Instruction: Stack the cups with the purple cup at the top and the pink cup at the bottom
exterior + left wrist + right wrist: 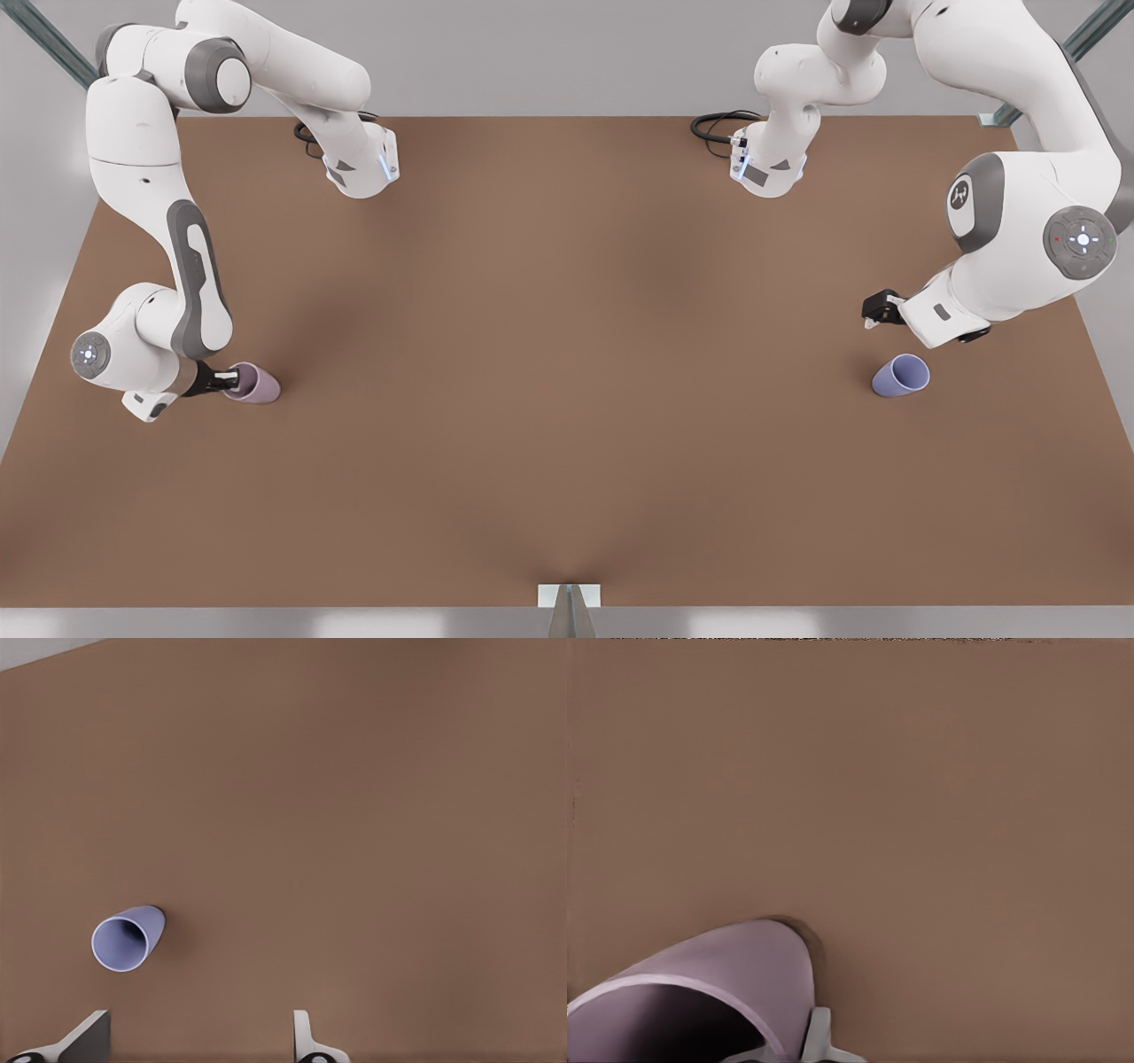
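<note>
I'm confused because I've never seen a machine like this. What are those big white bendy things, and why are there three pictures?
The white things are two robot arms, and each ends in a two-finger pincher. The big picture comes from a camera looking down at the brown table. The other two come from little cameras on the arms' wrists, so they look along the pinchers.

Two cups stand on the table, far apart. The pink cup is on the front view's left. The right pincher is at its rim and seems to pinch the cup's wall; its wrist picture shows the cup very close. The purple cup is on the front view's right. The left pincher hangs near it, open, holding nothing.
</note>
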You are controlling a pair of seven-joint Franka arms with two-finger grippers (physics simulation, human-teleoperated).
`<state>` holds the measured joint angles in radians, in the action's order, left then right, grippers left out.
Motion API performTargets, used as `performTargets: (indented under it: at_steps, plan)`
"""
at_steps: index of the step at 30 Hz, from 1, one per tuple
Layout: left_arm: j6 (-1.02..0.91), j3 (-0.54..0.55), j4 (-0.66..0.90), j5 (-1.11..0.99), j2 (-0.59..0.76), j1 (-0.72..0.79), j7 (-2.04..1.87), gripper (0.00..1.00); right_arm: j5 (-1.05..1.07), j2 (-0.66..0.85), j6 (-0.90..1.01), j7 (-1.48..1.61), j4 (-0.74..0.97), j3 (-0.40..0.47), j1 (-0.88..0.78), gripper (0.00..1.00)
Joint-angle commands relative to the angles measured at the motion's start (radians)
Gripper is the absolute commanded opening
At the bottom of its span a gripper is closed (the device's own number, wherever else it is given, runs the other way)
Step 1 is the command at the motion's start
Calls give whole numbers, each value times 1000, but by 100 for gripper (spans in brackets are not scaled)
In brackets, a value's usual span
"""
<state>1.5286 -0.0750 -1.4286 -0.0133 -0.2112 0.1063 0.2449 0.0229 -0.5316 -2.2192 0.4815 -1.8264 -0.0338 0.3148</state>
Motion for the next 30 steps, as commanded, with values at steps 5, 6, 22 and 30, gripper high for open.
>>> performTargets:
  at_steps: [5, 6, 22, 30]
  plan:
    - [-2, 0, 0, -1, 3, 1, 2, 100, 0, 18, 35, 34, 13, -1, -37, 21]
    - [-2, 0, 0, -1, 3, 0, 2, 100, -1, 36, 56, 2, 29, -1, -69, 21]
    - [-1, 0, 2, -1, 1, 0, 1, 100, 140, -267, 544, -1621, 964, -109, -761, 21]
    - [25, -31, -7, -34, -37, -5, -44, 100, 138, -488, 277, -1785, 1116, -153, -898, 21]
